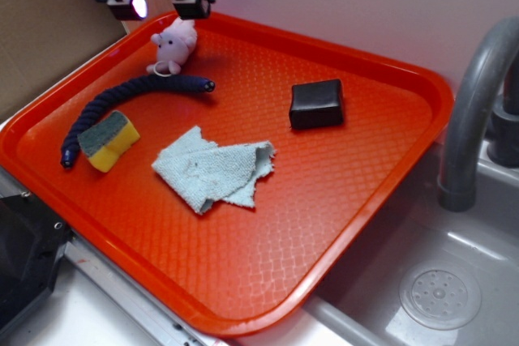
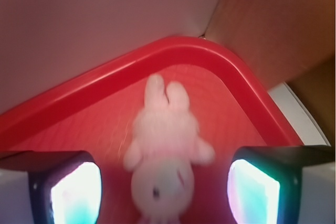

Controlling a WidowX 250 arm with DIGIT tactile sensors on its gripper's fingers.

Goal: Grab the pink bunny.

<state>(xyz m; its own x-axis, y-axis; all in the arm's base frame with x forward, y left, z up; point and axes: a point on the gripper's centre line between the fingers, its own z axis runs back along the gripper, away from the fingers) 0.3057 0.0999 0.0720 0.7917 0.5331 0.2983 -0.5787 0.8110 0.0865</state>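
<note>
Hovering over the tray's (image 1: 422,95) far corner, the gripper (image 1: 158,2) hangs with its jaws spread wide and nothing between them, directly above the bunny (image 1: 173,46). In the wrist view the bunny (image 2: 163,150) lies blurred between the two lit pads (image 2: 79,192), feet pointing toward 12 o'clock at the tray's rim (image 2: 105,74).

Going left to right across the tray: the rope (image 1: 122,99) curves from about 8 o'clock of the bunny up to just below it, where its middle looks to touch or nearly touch the small white loop, and ends at about 4 o'clock. The sponge (image 1: 109,139) sits just beside the rope, at roughly 7 o'clock of the bunny. The cloth (image 1: 215,169) lies well apart at 5 o'clock, and the black block (image 1: 316,103) well apart at 3 o'clock.

The likeliest trouble, as I judge it, is the rope: a jaw coming down on that side could catch it or pinch the loop alone, so the bunny slips out on the lift. The plush is soft and rounded, so a shallow or off-centre close may squeeze it sideways instead of holding it.

The raised rim runs close at 12 o'clock and 10 o'clock of the bunny, with the wall and a brown board behind; room is tight there, and a jaw drifting that way could strike the rim. Toward 3 o'clock the tray floor is bare, so any correction is safest made to that side.
</note>
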